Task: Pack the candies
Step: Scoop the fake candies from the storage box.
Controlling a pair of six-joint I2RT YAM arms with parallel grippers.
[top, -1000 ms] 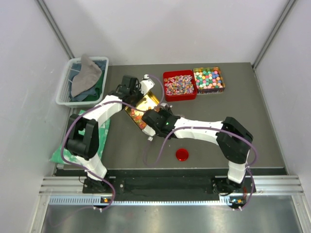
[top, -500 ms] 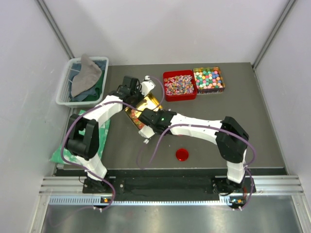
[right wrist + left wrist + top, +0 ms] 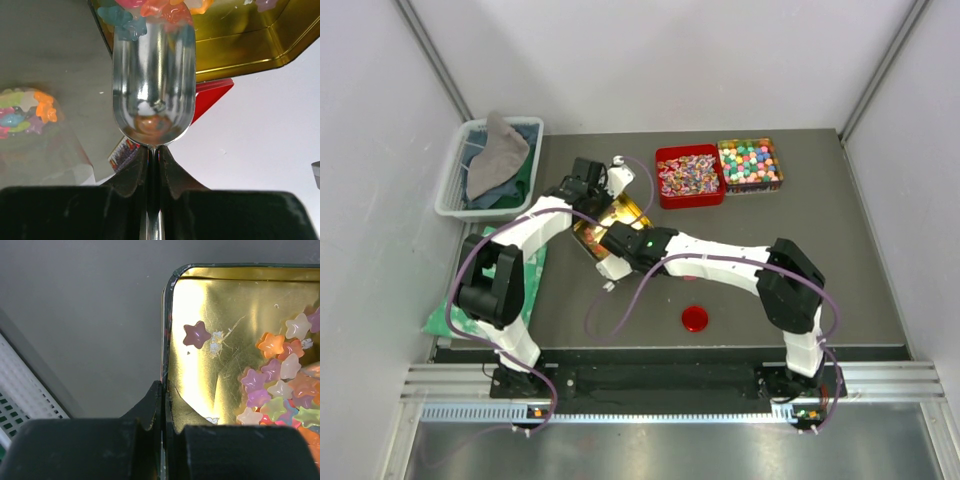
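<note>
Candies (image 3: 280,385), star-shaped, lie heaped at the front left of the gold tin (image 3: 225,315), whose rim the left gripper (image 3: 162,390) pinches tight. Right gripper (image 3: 153,155), clamped on a metal scoop (image 3: 152,85), has slid frontward across mid-frame, and the scoop's tip now touches the sweets.

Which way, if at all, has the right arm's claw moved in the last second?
Yes. Seen from above, the right gripper, clamping a metal scoop, has slid toward the front, closer to the red lid, along the gold tin.
</note>
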